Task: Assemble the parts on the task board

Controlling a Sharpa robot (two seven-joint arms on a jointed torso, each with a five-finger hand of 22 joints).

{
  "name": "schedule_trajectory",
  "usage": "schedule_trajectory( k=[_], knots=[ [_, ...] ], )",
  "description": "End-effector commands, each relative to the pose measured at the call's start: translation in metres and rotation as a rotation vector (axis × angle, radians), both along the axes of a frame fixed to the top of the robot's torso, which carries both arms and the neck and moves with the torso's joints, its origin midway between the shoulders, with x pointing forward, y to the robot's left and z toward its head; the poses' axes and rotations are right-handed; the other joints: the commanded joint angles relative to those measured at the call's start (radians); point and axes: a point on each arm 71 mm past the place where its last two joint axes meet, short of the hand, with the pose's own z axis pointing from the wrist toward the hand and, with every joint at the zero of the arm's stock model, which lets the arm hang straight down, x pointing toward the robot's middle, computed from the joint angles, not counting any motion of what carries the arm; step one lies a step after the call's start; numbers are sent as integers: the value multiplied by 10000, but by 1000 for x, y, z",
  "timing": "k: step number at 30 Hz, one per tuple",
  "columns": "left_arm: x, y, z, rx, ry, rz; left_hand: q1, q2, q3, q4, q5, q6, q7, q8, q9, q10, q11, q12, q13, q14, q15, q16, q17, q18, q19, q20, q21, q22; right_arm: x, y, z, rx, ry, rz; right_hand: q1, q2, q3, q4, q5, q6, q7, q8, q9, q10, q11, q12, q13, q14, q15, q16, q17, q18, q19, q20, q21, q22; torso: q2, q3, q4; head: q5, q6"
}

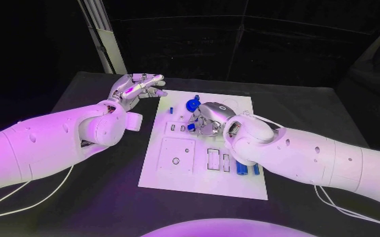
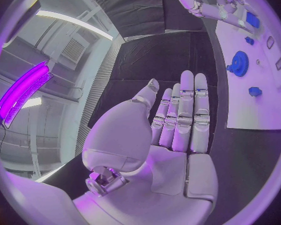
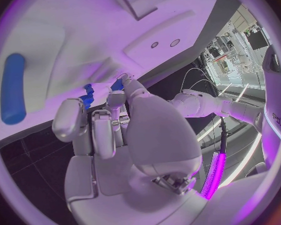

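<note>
The white task board (image 1: 202, 179) lies in the middle of the table. My right hand (image 1: 207, 117) hovers low over its upper middle, fingers curled down, pinching a small blue part (image 3: 87, 99) at its fingertips (image 3: 117, 87). A blue gear (image 1: 193, 106) sits on the board just beyond that hand. My left hand (image 1: 136, 90) is raised off the board's far left corner, open, with its fingers (image 2: 181, 110) straight and close together and nothing in it. The left wrist view also shows the gear (image 2: 239, 63) and a small blue piece (image 2: 255, 91) on the board.
Two blue cylinders (image 1: 241, 168) lie side by side on the board's near right part, under my right forearm; one cylinder (image 3: 13, 87) shows in the right wrist view. Further small blue pieces (image 1: 171, 109) stand near the board's far edge. Black table surrounds the board.
</note>
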Motion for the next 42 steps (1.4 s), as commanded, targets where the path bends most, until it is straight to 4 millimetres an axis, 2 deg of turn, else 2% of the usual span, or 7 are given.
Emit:
schedule_trajectory(
  k=[1, 2, 9, 10, 12, 25, 42],
  knots=[
    [-6, -9, -6, 1877, 210, -1425, -263, -127, -29, 28, -140, 602, -463, 348, 154, 1004, -518, 471, 233, 1487, -518, 1309, 762, 161, 1239, -507, 714, 347, -2, -1, 5, 7, -366, -14, -9, -107, 88, -20, 92, 140, -32, 71, 25, 103, 16, 60, 24, 701, -58, -40, 1082, 119, -12, -83, 35, 41, 1, -7, 29, -21, 11],
    [-8, -11, -8, 2323, 323, -1772, -382, -212, -104, 83, -222, 713, -575, 418, 199, 1259, -641, 611, 331, 1853, -670, 1860, 1120, 152, 1650, -672, 989, 492, -2, -1, 6, 58, -449, -14, -16, -116, 107, -17, 122, 150, -37, 72, 26, 119, 12, 69, 30, 701, -62, -40, 1083, 115, 0, -87, 45, 63, -2, -2, 37, -27, 13],
    [-19, -20, -19, 4832, 913, -3186, -724, -340, -669, 586, -227, 1008, -976, 844, 558, 1855, -1044, 1902, 1562, 2199, -1092, 9117, 9129, 102, 2763, -1215, 2649, 1616, -10, -5, 16, 404, -900, 43, -40, -155, 167, -7, 224, 181, -50, 73, 28, 162, -2, 81, 36, 706, -76, -36, 1093, 101, 37, -102, 76, 131, -29, -4, 46, -36, 16],
    [-20, -20, -20, 4998, 975, -3213, -674, -363, -793, 662, -287, 1056, -1074, 1042, 706, 1911, -1088, 2468, 2064, 2302, -1177, 10269, 10646, 68, 2832, -1290, 3152, 2002, -11, -5, 16, 424, -923, 49, -43, -158, 171, -6, 230, 183, -51, 73, 28, 166, -3, 82, 37, 707, -77, -32, 1098, 98, 45, -103, 84, 147, -33, -7, 51, -46, 18],
    [-21, -21, -22, 5363, 1127, -3196, -581, -358, -953, 784, -252, 876, -1156, 1293, 915, 1566, -1158, 3280, 2860, 2337, -1257, 10986, 11615, -127, 2937, -1340, 4732, 3564, -13, -6, 18, 469, -969, 67, -51, -169, 178, -3, 239, 189, -53, 74, 28, 172, -5, 78, 33, 707, -79, -34, 1096, 95, 53, -105, 90, 161, -45, -7, 55, -55, 23],
    [-26, -29, -26, 5946, 1671, -3277, -518, -267, -1498, 1379, -280, 495, -1189, 2506, 1711, 817, -1297, 5351, 4832, 2501, -1285, 11777, 12867, -302, 2214, -1392, 7683, 6833, -19, -10, 24, 557, -1084, 113, -61, -187, 183, 0, 246, 193, -55, 73, 28, 179, -6, 77, 31, 706, -81, -39, 1089, 95, 54, -107, 90, 160, -61, -1, 103, -75, 46],
    [-27, -41, -29, 6316, 1745, -3550, -255, -256, -1577, 1335, -278, 387, -1273, 2987, 1974, 780, -1373, 5688, 5129, 2578, -1346, 11987, 13209, -391, 2186, -1424, 8406, 7692, -24, -5, 29, 875, -1321, 276, -70, -203, 195, 4, 253, 199, -58, 72, 28, 191, -9, 82, 35, 707, -84, -37, 1094, 87, 74, -110, 109, 201, -81, -2, 160, -118, 3]
  ],
)
